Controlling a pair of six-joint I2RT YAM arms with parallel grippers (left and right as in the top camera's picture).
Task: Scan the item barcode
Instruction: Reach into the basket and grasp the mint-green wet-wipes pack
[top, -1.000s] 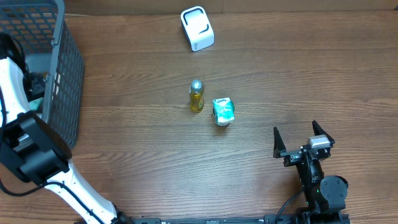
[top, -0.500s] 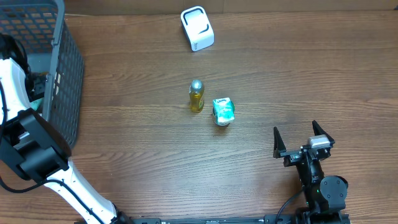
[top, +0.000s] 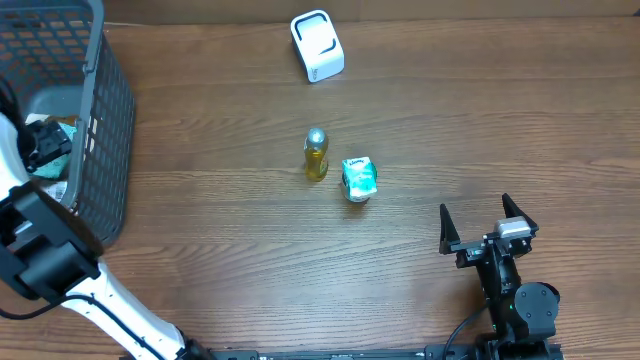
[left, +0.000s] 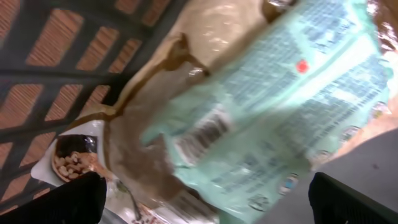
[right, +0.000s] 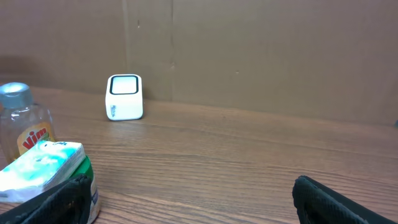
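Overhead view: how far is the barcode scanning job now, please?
Done: a bottle, a green can and a tissue pack stand on the table, outside the basket; whether they were scanned, I cannot tell. In hand: the left gripper, open, hangs over a green packet in the basket, holding nothing. The right gripper is open and empty. Left: probably grasp the packet and show its barcode to the scanner.

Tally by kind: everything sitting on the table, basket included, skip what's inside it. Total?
White barcode scanner: 1
Bottle of yellow liquid: 1
Teal tissue pack: 1
Grey mesh basket: 1
Green can: 1
Total: 5
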